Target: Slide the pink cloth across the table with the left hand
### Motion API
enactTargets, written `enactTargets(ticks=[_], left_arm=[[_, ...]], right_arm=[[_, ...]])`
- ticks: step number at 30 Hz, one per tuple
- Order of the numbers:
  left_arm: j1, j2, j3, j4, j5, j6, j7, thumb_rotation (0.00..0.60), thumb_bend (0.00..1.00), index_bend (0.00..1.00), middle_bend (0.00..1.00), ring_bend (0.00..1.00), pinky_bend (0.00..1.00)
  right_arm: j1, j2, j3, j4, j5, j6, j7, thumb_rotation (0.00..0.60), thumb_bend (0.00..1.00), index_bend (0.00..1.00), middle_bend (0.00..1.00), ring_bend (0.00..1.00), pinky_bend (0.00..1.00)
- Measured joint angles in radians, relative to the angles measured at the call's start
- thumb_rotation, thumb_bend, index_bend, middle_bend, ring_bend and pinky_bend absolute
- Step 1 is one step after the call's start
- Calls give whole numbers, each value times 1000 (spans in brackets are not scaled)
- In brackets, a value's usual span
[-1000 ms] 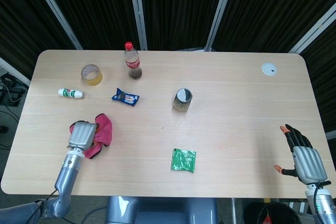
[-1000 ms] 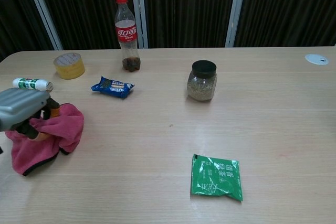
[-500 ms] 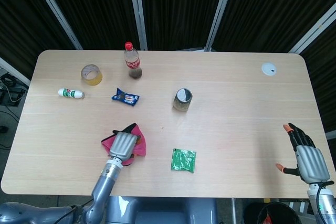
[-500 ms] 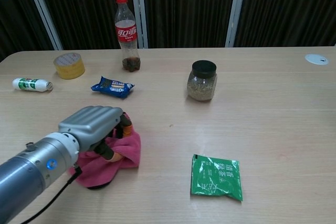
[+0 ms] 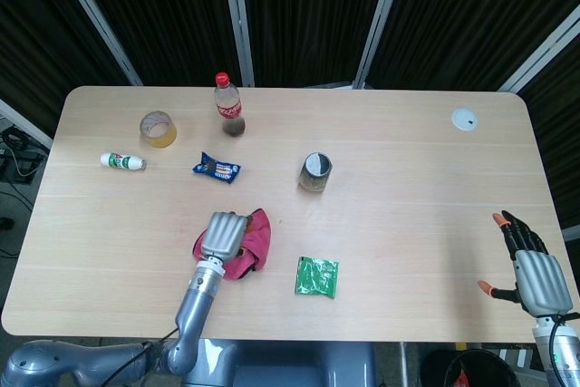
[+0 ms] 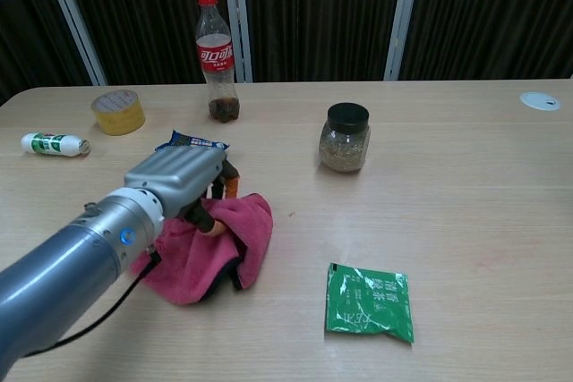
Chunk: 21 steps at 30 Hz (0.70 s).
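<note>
Nearest the robot, the left hand [image 6: 179, 181] lies palm-down on the pink cloth [image 6: 228, 239], fingers curled into its bunched folds and gripping it against the tabletop [image 6: 466, 185]. Over the last second, this hand has dragged the cloth from the left edge toward the middle, and the cloth now sits just left of the green packet [image 6: 369, 302], near it but apart. That travel suggests the slide is well underway, perhaps close to done; pushing further right would likely run the cloth into the packet. At the near right edge, the right hand [image 5: 530, 269] hovers beside the tabletop with fingers spread and nothing in it, barely shifted from where it was. Farther back, the blue snack wrapper [image 6: 192, 140] lies just behind the left hand, partly hidden by it in the chest view, and the glass jar [image 6: 345, 137] stands upright beyond the cloth to the right. Farther still are the white tube [image 6: 54, 144], the tape roll [image 6: 118, 111] and the cola bottle [image 6: 217, 57], all unmoved, with 1 white disc [image 5: 464, 119] at the far right corner.
</note>
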Motion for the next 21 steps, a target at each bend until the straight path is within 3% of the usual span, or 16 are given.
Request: enactTargets(ticks=[14, 19, 21], left_arm=[[-8, 241, -157, -6, -79, 12, -63, 600, 619, 846, 581, 487, 570], [6, 301, -134, -43, -87, 10, -86, 600, 594, 796, 538, 462, 561], [16, 318, -111, -51, -82, 16, -86, 600, 504, 710, 462, 418, 540]], right_arm=[[1, -6, 0, 1, -1, 1, -17, 600, 0, 0, 0, 0, 123], [2, -7, 1, 3, 2, -2, -16, 600, 0, 0, 0, 0, 123], [3, -7, 1, 3, 3, -5, -14, 600, 0, 0, 0, 0, 123]])
